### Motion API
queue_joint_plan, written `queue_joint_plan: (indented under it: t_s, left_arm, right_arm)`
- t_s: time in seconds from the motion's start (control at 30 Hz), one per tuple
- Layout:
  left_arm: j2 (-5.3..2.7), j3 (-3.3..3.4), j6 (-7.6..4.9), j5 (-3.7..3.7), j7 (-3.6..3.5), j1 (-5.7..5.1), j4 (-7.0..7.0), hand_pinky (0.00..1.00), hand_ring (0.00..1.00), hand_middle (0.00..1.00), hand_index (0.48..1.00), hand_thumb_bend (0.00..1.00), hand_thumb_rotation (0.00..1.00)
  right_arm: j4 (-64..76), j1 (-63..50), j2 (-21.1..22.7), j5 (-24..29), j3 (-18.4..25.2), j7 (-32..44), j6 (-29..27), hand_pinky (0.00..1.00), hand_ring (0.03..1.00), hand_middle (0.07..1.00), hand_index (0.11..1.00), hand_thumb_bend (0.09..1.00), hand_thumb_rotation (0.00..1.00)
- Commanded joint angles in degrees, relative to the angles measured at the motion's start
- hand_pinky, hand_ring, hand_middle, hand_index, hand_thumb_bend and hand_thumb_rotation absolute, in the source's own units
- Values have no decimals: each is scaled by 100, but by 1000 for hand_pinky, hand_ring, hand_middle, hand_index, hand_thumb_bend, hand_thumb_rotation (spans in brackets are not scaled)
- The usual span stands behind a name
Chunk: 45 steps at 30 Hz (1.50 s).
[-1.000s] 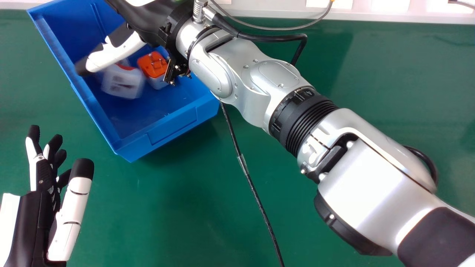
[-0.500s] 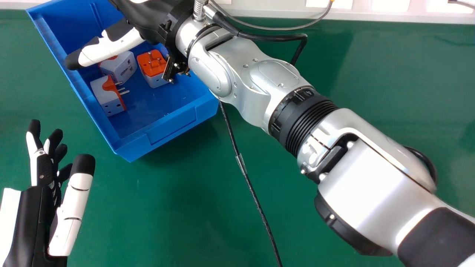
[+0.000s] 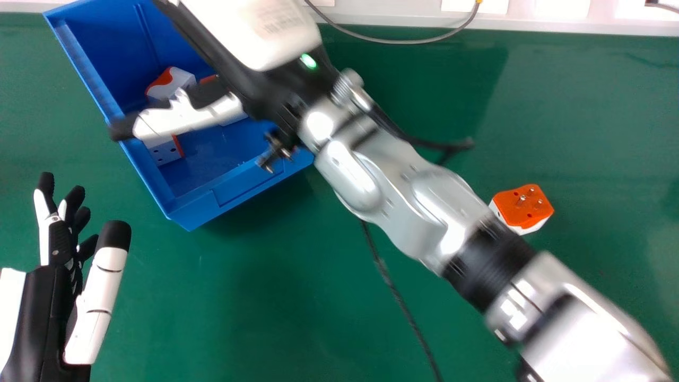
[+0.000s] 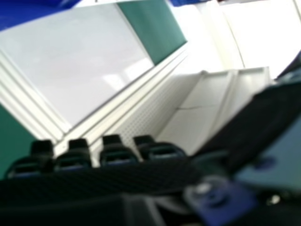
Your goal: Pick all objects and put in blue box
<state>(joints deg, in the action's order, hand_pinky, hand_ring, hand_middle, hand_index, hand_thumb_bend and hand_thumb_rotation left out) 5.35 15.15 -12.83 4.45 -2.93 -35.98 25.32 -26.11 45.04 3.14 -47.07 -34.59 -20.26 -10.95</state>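
Note:
My right hand (image 3: 183,118) hangs over the blue box (image 3: 185,204) in the head view, its thumb stretched above the left wall and nothing held. In the right hand view, the same hand (image 4: 117,153) has its fingers extended. Inside the box, one white and orange plug adapter (image 3: 183,78) lies beyond the thumb, a second adapter (image 3: 165,153) sits nearer, and a third is mostly covered by the hand. Another adapter (image 3: 522,206) rests on the table, prongs up, just beyond my right forearm. At the lower left my left hand (image 3: 101,292) is open and empty.
My silver right arm crosses the green table (image 3: 286,297) diagonally, with a black cable (image 3: 395,289) hanging beneath it. A pale ledge (image 3: 392,18) with a thin grey cable (image 3: 424,41) runs along the far edge.
An adapter dropped from my right hand and came to rest in the box. That hand and arm then shifted right and nearer, uncovering the adapter on the table. The left hand barely moved.

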Motion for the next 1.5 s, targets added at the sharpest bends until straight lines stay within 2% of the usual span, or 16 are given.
queue_joint_plan:
  t_s: [0.0,0.2,0.33,0.5,0.57,0.63,0.87,1.03,1.17,1.23,1.33,1.47]
  left_arm:
    - [64,82,-43,-34,-3,7,18,918,975,990,1000,649,960]
    - [77,155,-52,-26,-3,-3,-28,919,975,990,1000,639,962]
    - [74,177,-30,10,10,-21,-14,919,974,990,1000,635,963]
    - [78,203,-7,13,14,-27,-22,915,972,988,999,624,961]
    - [82,210,13,33,16,-35,-10,915,972,988,999,622,959]
    - [91,222,28,37,13,-43,-2,914,972,988,999,623,960]
    - [115,259,93,12,-12,-51,19,914,972,988,999,629,962]
    - [110,272,61,12,-13,-85,28,913,971,987,998,642,961]
    - [104,286,81,-31,-31,-125,82,913,972,988,999,643,961]
    - [94,283,70,-40,-25,-127,84,914,973,988,999,643,961]
    - [95,291,52,-34,-24,-132,75,914,974,988,999,670,961]
    - [118,318,40,-49,-39,-122,48,912,973,987,998,680,959]
  right_arm:
    - [957,-624,266,-82,116,65,50,996,1000,1000,1000,557,776]
    - [2450,-2242,894,-68,473,241,110,1000,1000,1000,1000,542,716]
    - [3074,-3174,1192,-38,873,222,214,987,1000,1000,1000,524,748]
    - [3328,-3931,1403,-92,1393,131,388,909,1000,1000,1000,501,756]
    - [3245,-4164,1478,-158,1636,28,555,903,1000,1000,1000,477,708]
    - [3106,-4333,1495,-244,1853,-86,811,894,1000,1000,1000,487,720]
    - [2217,-4286,1378,-502,2108,-618,1551,920,1000,1000,1000,497,726]
    - [1519,-4001,1338,-563,2119,-918,1925,919,1000,1000,1000,509,723]
    - [971,-3818,1322,-470,2174,-972,2254,917,1000,1000,1000,516,736]
    - [720,-3723,1301,-424,2165,-1005,2333,917,1000,1000,1000,518,740]
    - [356,-3569,1295,-356,2088,-962,2406,861,972,997,992,536,756]
    - [-17,-3374,1326,-207,1997,-835,2387,869,968,999,996,543,767]
